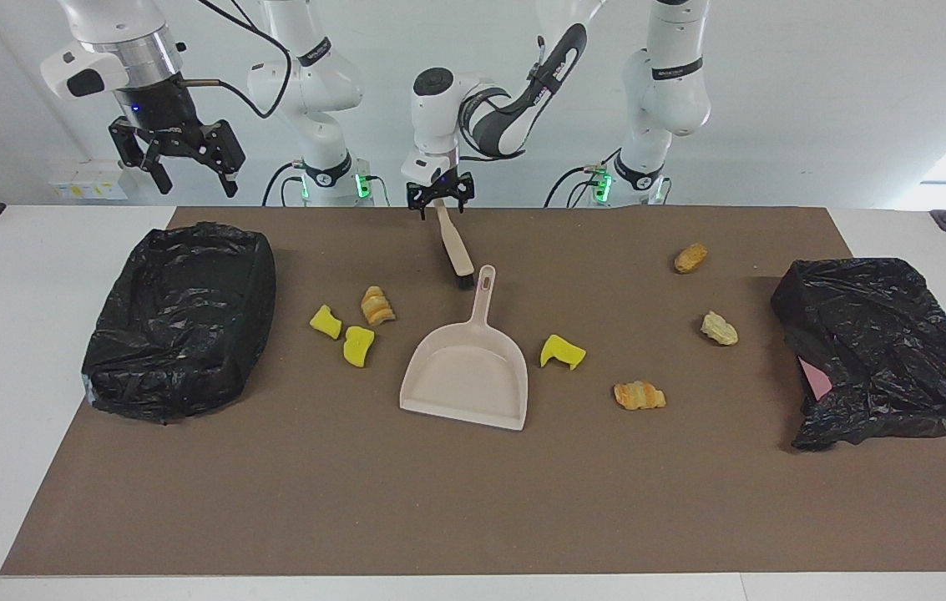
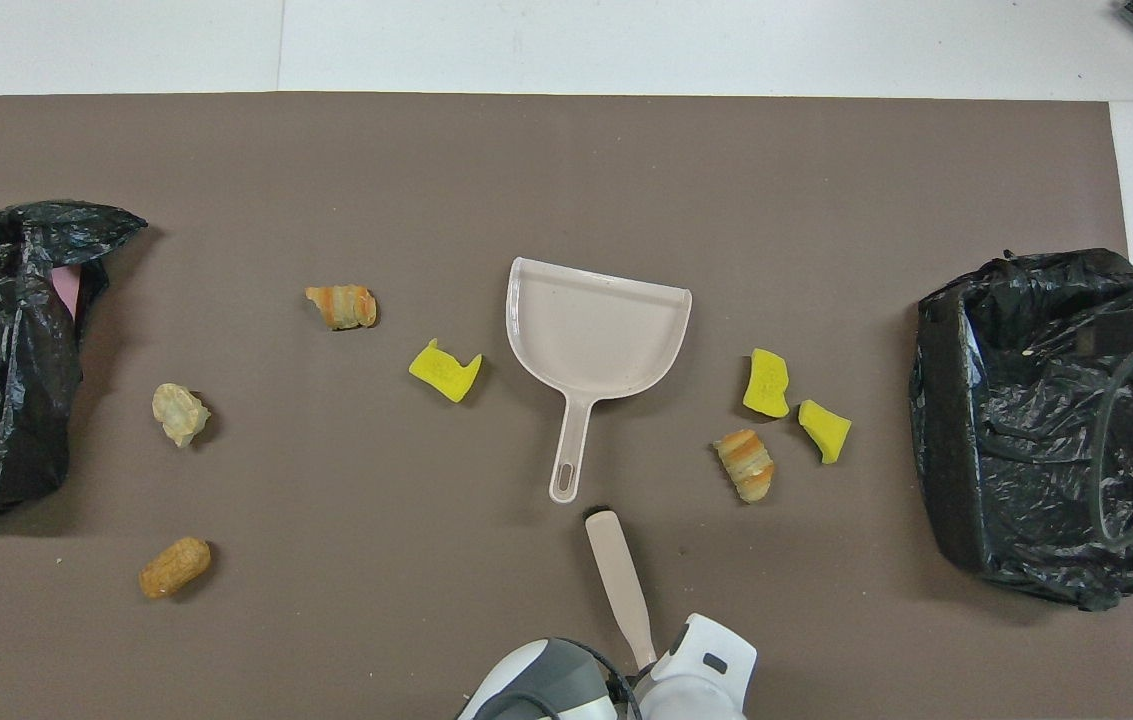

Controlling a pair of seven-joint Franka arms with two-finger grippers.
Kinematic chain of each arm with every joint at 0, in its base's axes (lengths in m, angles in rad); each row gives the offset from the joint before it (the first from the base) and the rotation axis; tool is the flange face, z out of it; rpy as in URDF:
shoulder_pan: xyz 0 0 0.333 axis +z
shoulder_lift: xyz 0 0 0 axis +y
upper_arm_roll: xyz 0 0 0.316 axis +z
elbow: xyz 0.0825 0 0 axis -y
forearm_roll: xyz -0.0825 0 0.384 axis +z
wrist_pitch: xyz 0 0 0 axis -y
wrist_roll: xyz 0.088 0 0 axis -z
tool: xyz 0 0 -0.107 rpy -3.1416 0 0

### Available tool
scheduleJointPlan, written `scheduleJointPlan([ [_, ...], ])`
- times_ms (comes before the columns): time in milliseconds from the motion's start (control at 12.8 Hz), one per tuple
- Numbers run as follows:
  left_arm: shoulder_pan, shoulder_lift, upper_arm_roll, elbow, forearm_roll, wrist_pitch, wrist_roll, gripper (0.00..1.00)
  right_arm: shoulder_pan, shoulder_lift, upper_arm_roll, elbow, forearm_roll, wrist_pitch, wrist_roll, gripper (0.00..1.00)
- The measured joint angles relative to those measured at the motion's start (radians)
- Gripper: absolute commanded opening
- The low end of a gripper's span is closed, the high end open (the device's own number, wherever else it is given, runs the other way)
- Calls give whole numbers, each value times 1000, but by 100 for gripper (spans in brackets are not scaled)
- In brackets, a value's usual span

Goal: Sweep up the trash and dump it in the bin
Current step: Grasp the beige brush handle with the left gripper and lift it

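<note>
A crumpled black bag (image 1: 882,351), perhaps over something pink, lies at the left arm's end of the brown mat (image 1: 473,501).

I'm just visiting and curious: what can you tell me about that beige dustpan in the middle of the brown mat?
The dustpan looks like smooth beige plastic: a shallow scoop with a raised rim and a slim handle ending in a slotted hanging hole. It lies flat and empty on the brown mat, handle toward the robots, wide mouth away from them. The handle's tip lies close to the brush, whose handle the left pincer is at. Nothing visibly touches the dustpan.
</note>
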Motion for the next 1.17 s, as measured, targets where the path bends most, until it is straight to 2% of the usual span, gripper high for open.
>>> scheduleJointPlan([
  [467,2,-14,1,0,-7,-19,-3,0,0,0,0,0,0,0,0,100],
  [623,27,-41,7,2,-16,-109,-16,0,0,0,0,0,0,0,0,100],
  [935,115,-138,18,2,-17,-388,-64,0,0,0,0,0,0,0,0,100],
  [1168,212,-150,24,1,-10,-496,-71,0,0,0,0,0,0,0,0,100],
])
